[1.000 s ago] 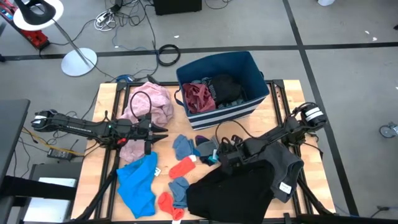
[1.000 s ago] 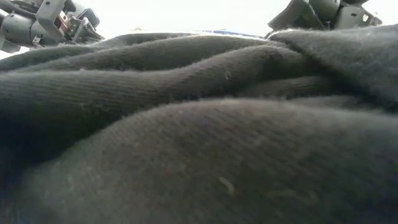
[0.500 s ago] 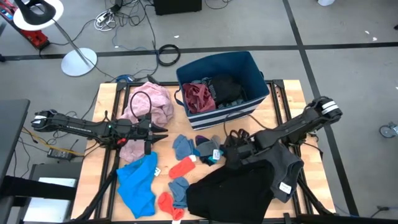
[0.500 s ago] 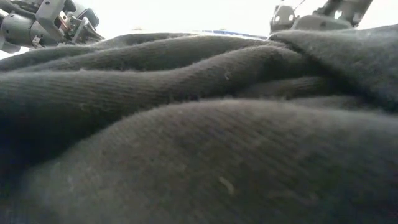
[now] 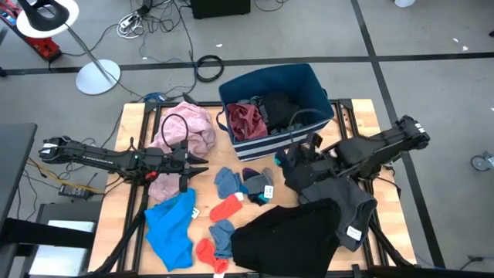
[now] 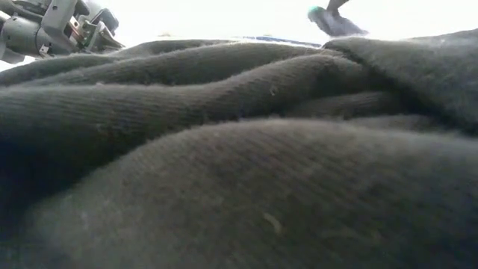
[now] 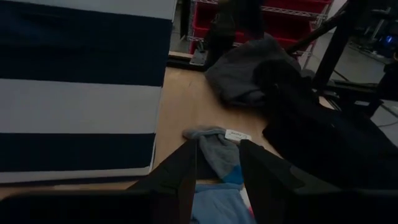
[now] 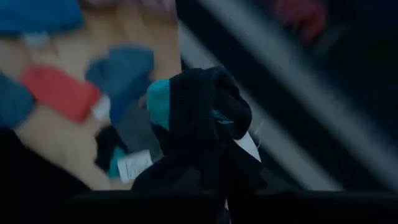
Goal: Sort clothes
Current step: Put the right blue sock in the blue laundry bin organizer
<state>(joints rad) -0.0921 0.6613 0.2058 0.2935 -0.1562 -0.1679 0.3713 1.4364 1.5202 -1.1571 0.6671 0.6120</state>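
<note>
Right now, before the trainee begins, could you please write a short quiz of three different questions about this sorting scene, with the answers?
1. True or false: the right pincer is shut on a dark sock.
2. Which garment lies nearest the low camera? A) pink garment B) black garment C) bright blue garment
3. Fill in: the maroon garment lies inside the ____.

Key
1. True; the sock has a teal tip.
2. B; it fills the low view.
3. Bin, navy with white stripes.

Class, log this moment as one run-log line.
right gripper: shut on dark sock, lifted near bin | left gripper: open, beside pink garment
</note>
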